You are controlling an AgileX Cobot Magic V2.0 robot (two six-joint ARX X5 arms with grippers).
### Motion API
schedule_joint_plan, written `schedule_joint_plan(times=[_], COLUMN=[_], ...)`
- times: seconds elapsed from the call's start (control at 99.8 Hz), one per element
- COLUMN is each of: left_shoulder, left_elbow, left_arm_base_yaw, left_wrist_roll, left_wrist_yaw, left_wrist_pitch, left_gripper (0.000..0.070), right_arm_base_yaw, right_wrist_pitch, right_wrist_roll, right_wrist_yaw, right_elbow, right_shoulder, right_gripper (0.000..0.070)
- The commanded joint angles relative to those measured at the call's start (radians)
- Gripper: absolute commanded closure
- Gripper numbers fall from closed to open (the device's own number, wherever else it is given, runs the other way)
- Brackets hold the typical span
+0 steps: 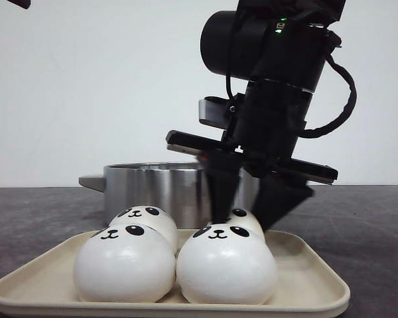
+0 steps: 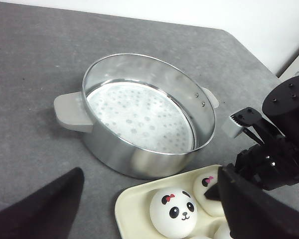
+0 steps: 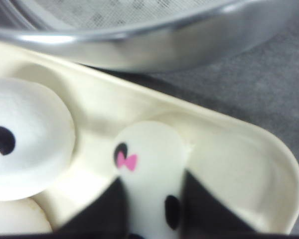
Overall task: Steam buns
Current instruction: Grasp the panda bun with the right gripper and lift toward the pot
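Four white panda buns sit on a cream tray (image 1: 318, 271): front left (image 1: 123, 268), front right (image 1: 225, 268), back left (image 1: 149, 218), back right (image 1: 247, 218). My right gripper (image 1: 249, 215) reaches down over the back right bun. In the right wrist view its fingers (image 3: 209, 209) press both sides of that bun (image 3: 149, 159), which has a pink bow and rests in the tray. My left gripper (image 2: 150, 172) is open and empty, high above the table. Its view shows another bun (image 2: 173, 211) in the tray.
A steel steamer pot (image 1: 156, 185) with grey handles stands just behind the tray. Its perforated white liner (image 2: 139, 114) holds nothing. The tray's far rim (image 3: 154, 107) lies close to the pot wall. The grey tabletop (image 2: 35, 59) spreads around both.
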Motion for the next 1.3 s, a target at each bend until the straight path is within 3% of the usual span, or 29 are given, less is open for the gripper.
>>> schedule_joint_plan(times=[0.0, 0.16, 0.341, 0.451, 0.591, 0.942, 1.293], left_shoulder=[0.005, 0.005, 0.005, 0.005, 0.005, 0.005, 0.005], left_elbow=[0.010, 0.010, 0.010, 0.010, 0.010, 0.010, 0.010], left_arm_base_yaw=[-0.004, -0.004, -0.004, -0.005, -0.016, -0.024, -0.024], left_wrist_roll=[0.018, 0.018, 0.017, 0.017, 0.017, 0.017, 0.017], left_wrist_yaw=[-0.003, -0.003, -0.003, -0.003, -0.003, -0.003, -0.003], left_wrist_pitch=[0.011, 0.011, 0.011, 0.012, 0.021, 0.018, 0.018], left_gripper=[0.0176, 0.0176, 0.0176, 0.0176, 0.0176, 0.0176, 0.0176], right_arm_base_yaw=[0.011, 0.023, 0.068, 0.095, 0.081, -0.079, -0.174], right_wrist_pitch=[0.006, -0.010, -0.132, -0.117, -0.123, -0.137, -0.091], right_wrist_roll=[0.004, 0.003, -0.005, -0.021, -0.106, -0.290, -0.380], right_wrist_yaw=[0.002, -0.021, -0.058, 0.014, 0.119, 0.121, 0.123], right_elbow=[0.018, 0.033, 0.092, 0.143, 0.266, 0.521, 0.605], right_shoulder=[0.012, -0.088, -0.256, -0.353, -0.375, -0.101, 0.228], right_gripper=[0.0696, 0.0696, 0.0696, 0.0696, 0.0696, 0.0696, 0.0696])
